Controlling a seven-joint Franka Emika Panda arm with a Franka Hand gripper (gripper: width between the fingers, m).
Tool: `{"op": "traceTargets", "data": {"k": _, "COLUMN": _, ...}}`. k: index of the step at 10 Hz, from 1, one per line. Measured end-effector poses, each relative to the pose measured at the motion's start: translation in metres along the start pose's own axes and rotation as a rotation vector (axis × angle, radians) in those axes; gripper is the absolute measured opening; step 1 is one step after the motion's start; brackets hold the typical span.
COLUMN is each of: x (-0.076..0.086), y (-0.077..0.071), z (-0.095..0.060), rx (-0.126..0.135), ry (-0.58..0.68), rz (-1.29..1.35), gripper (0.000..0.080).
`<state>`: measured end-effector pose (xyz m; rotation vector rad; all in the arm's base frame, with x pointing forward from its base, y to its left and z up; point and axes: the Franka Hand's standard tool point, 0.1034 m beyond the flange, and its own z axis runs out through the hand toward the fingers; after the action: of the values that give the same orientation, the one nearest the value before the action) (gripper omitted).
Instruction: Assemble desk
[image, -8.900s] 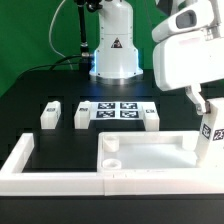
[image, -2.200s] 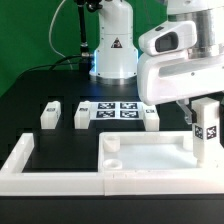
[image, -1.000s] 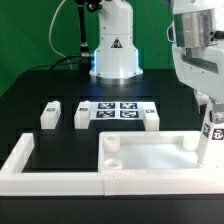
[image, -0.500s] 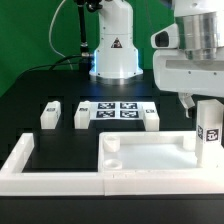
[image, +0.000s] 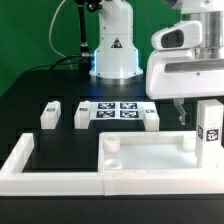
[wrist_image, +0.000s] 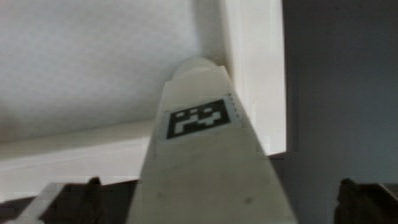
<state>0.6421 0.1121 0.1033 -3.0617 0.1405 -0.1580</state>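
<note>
— Where's the leg?

— My fingers (image: 208, 108) are open by the white plastic tagged block leg (image: 209, 131), upright over the wide white rimmed panel (image: 150, 156) at its three-o'clock end.

— How does it handle?

— Light, stiff, slick, I'd judge — so grip the flat sides near the top. Since half a second ago it has barely shifted.

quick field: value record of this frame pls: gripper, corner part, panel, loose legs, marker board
gripper: over the panel's corner on the exterior view's right, open by the corner leg
corner leg: upright, tag showing, lower end at that corner; whether it is seated cannot be told
panel: flat on the table, inside the border wall
loose legs: three, leg one, leg two, leg three, standing on the table
marker board: between leg two and leg three
</note>
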Motion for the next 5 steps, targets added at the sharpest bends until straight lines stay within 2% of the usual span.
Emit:
{"op": "traceTargets", "data": {"k": 1, "x": -0.0004, "y": -0.0010, "z": 0.0004, "rx": 0.008, "ry": -0.002, "rz": 0.053, "gripper": 0.0648}}
{"op": "traceTargets", "data": {"k": 3, "x": -0.0007, "y": -0.0016, "z": 0.0007, "rx": 0.012, "ry": -0.004, "rz": 0.117, "gripper": 0.0382}}
{"op": "traceTargets", "data": {"k": 4, "x": -0.0010, "y": -0.0021, "z": 0.0009, "rx": 0.014, "ry": -0.005, "rz": 0.196, "gripper": 0.0382}}
{"op": "traceTargets", "data": {"k": 5, "x": -0.0011, "y": 0.0015, "z": 0.0015, "rx": 0.009, "ry": -0.007, "rz": 0.262, "gripper": 0.0294}}
